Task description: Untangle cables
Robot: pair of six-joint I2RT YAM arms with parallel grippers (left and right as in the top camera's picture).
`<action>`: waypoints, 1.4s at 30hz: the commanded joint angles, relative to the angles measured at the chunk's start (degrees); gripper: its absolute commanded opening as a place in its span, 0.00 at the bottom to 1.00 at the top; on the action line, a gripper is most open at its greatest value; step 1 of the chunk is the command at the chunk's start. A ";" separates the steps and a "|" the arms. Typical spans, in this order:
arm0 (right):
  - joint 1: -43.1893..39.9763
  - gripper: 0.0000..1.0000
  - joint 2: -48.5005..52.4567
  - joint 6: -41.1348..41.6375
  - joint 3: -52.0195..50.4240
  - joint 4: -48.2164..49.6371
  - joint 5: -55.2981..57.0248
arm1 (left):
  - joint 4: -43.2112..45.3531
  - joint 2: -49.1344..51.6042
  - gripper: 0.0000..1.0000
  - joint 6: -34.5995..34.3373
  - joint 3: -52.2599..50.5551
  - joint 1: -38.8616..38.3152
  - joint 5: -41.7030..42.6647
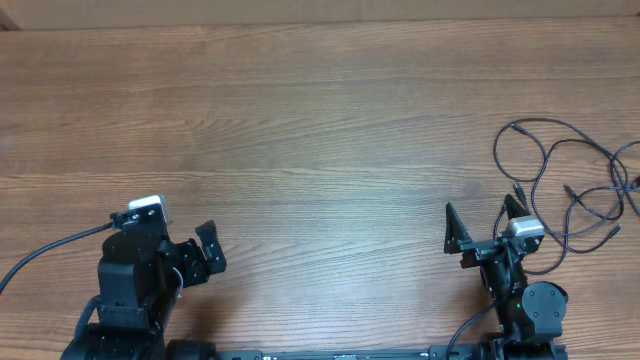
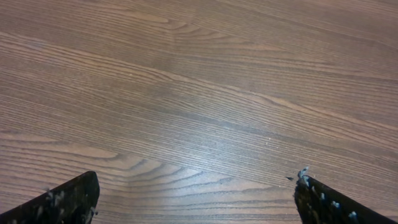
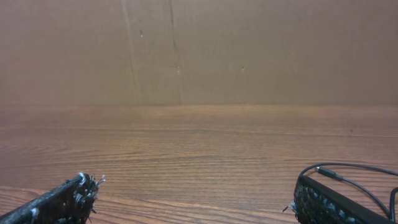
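**Cables lying loose at the right edge, both grippers empty**

The cables (image 1: 575, 197) are lying on the bench (image 1: 320, 120) at its right side, sprawling in loose, overlapping loops that are reaching up to the right edge of the overhead view. Several small plug ends are showing among the loops.

The right gripper (image 1: 485, 225) is sitting at the near right, just left of the tangle, with its fingers spread wide apart and nothing between them. In the right wrist view, one black strand (image 3: 348, 167) is curving past the tip of the right-hand finger (image 3: 323, 202). Whether it is touching that finger I cannot tell.

The left gripper (image 1: 208, 250) is resting at the near left, well apart from the cables. In the left wrist view, its gripper (image 2: 198, 186) is standing with fingers parted and only bare wood grain is showing between them.

A thicker black lead (image 1: 50, 252) is running off the left arm toward the left edge.
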 commanded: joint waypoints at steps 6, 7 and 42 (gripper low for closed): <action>0.26 1.00 -0.68 -0.07 -0.61 0.24 -0.28 | -0.31 -3.45 1.00 0.72 -1.05 0.11 -0.72; 0.26 1.00 -0.68 -0.07 -0.61 0.24 -0.28 | 0.70 -5.22 1.00 1.18 -2.34 0.26 -0.74; 0.26 1.00 -0.68 -0.07 -0.61 0.26 -0.31 | 68.15 -34.27 1.00 21.66 -51.39 6.58 5.92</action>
